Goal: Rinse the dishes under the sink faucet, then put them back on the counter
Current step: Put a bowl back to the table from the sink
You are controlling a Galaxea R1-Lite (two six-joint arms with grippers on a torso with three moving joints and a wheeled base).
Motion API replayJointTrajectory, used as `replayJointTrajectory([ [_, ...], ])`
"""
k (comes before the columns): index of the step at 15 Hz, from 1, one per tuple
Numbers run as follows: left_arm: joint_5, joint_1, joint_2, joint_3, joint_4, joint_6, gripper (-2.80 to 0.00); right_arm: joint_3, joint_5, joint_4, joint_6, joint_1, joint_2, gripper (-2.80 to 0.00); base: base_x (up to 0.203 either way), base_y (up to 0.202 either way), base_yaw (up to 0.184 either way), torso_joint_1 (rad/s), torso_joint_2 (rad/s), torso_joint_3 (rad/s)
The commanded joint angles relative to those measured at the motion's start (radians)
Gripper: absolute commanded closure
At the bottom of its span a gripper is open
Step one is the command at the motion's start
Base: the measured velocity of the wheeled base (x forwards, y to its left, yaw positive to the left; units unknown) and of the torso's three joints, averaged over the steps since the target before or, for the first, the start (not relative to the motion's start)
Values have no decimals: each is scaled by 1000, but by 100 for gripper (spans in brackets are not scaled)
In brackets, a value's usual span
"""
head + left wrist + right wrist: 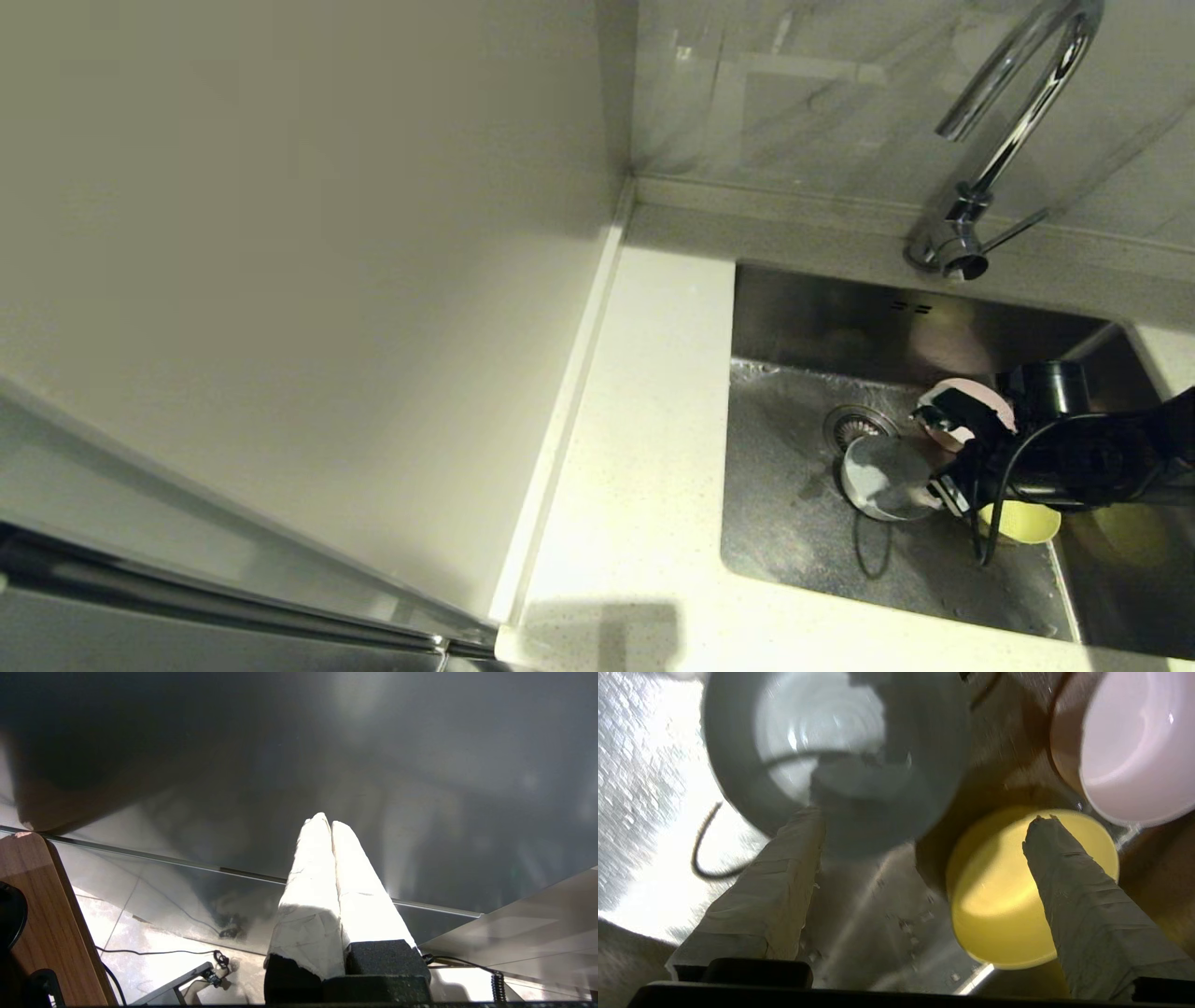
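All three bowls lie in the steel sink (pixel 794 532) by the round drain (pixel 857 426). The pale blue-white bowl (pixel 880 478) (pixel 831 751) is nearest the drain, the pale pink one (pixel 966 399) (pixel 1134 751) lies behind it, and the yellow-green one (pixel 1027 525) (pixel 999 900) is to the right. My right gripper (pixel 945 457) (pixel 923 816) hangs open low over them. One finger (pixel 784 872) reaches the blue-white bowl's rim and the other (pixel 1069 886) is over the yellow-green bowl, with only sink floor between them. The left gripper (pixel 327 821) is shut and empty, out of the head view.
The chrome gooseneck faucet (pixel 1013 121) rises behind the sink, its spout high above the basin; no water shows. The white speckled counter (pixel 644 420) runs along the sink's left and front. A cream wall panel (pixel 280 280) stands further left.
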Motion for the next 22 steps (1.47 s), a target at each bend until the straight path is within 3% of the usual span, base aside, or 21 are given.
replayJointTrajectory([
  [1, 0, 0, 0, 3, 0, -1, 0, -30, 1, -5, 1, 14, 37, -280, 0, 0, 0, 0, 0, 0],
  [10, 0, 0, 0, 3, 0, -1, 0, -155, -10, -12, 63, 12, 128, -280, 0, 0, 0, 0, 0, 0],
  [22, 0, 0, 0, 3, 0, -1, 0, -184, -19, -18, 63, 2, 196, -280, 0, 0, 0, 0, 0, 0],
])
